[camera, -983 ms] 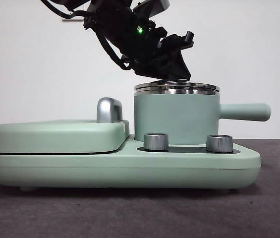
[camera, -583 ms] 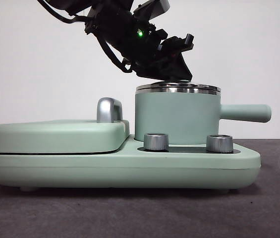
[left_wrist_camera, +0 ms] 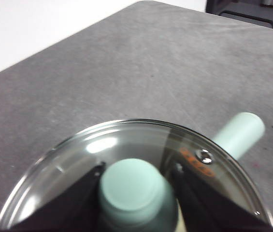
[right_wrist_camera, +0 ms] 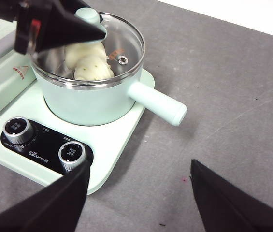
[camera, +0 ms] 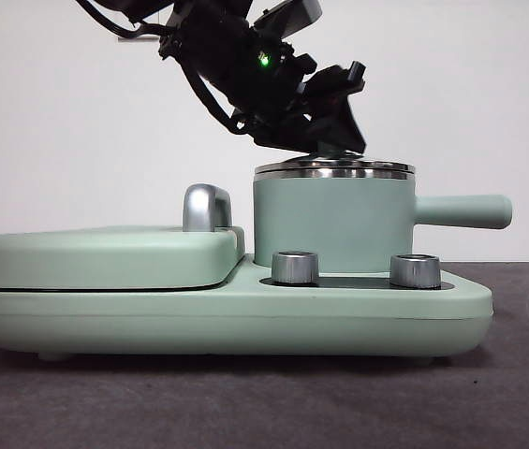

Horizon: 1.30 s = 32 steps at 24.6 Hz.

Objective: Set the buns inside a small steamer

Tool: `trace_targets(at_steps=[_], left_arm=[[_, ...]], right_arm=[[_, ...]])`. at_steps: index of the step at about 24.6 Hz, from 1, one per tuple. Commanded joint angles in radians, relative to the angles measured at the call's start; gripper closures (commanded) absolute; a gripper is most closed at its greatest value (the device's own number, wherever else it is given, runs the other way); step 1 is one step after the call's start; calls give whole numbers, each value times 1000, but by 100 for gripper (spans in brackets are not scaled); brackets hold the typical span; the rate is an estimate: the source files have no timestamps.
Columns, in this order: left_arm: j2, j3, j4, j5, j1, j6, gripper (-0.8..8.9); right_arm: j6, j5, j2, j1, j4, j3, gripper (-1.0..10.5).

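Mint green cylindrical steamer pot: sits on the green cooker base, straight handle pointing away from the hinged plate.
Glass lid: resting on the steel rim.
Cream-white buns: both inside the pot, seen through the lid.
Left gripper: black jaws opening around the green lid knob.
Right gripper: jaws apart, above the grey table beside the base.

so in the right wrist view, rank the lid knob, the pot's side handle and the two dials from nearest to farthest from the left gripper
1. Lid knob: between the jaws of the left gripper, atop the glass lid.
2. Side handle: sticking out from the small steamer, away from the gripper.
3. The two dials: on the base's front panel, below the pot; too close to call between them.
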State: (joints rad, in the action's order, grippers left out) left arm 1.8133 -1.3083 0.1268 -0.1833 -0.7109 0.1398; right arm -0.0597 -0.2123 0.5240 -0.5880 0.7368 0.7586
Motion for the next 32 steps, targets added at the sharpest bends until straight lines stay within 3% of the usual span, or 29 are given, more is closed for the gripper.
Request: trace_targets(at_steps=[1, 8, 13, 15, 23, 28, 32], left_arm=[[10, -4, -80, -9, -16, -19, 531], [-183, -4, -354, -9, 16, -177, 532], [-374, -3, -703, -8, 73, -185, 533], [-462, 27, -779, -8, 94, -185, 533], [-950, 407, -783, 20, 157, -268, 533], [-1186, 539, -792, 79, 192, -351, 533], [-1316, 575, -840, 174, 202, -365, 534]], right_arm=[[-12, -2, 4, -5, -6, 6, 618], [-12, 2, 4, -5, -7, 6, 618], [-12, 3, 7, -5, -11, 6, 617], [-12, 5, 11, -5, -11, 6, 617], [-12, 40, 24, -5, -15, 6, 617], [-12, 41, 30, -5, -32, 6, 617], [-11, 40, 30, -5, -55, 6, 617]])
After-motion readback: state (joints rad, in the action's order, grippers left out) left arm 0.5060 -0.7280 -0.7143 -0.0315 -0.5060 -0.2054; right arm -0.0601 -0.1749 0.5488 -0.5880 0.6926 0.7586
